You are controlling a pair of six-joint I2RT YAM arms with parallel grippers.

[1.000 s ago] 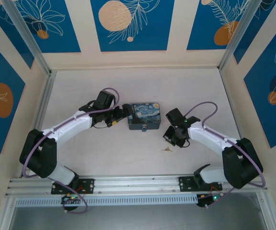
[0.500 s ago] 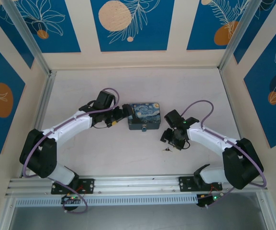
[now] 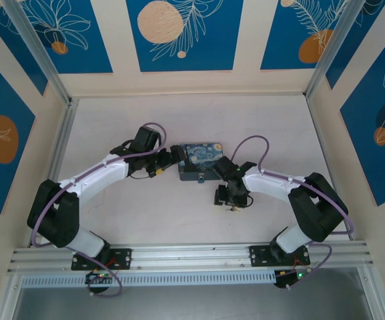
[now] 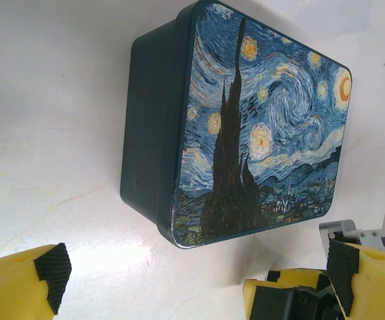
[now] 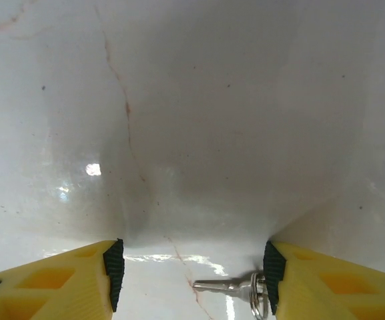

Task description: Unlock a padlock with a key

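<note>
The key [image 5: 227, 286] lies flat on the bench [image 5: 199, 133] between the pads of the part-open right claw [image 5: 192, 273]. Its shaft runs crosswise, and its ring end is just beside one pad. The right arm is much the nearer; the left claw [image 4: 195, 270], also open, sits by the tin [image 4: 259, 127], well apart from the key.

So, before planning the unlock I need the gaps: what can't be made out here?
- padlock: top view, a speck by the tin; shackle state too small to tell.
- key: right wrist view, its ring cut off by the bottom edge.
- Left tool: left wrist view, mostly cut off by the bottom edge.
</note>
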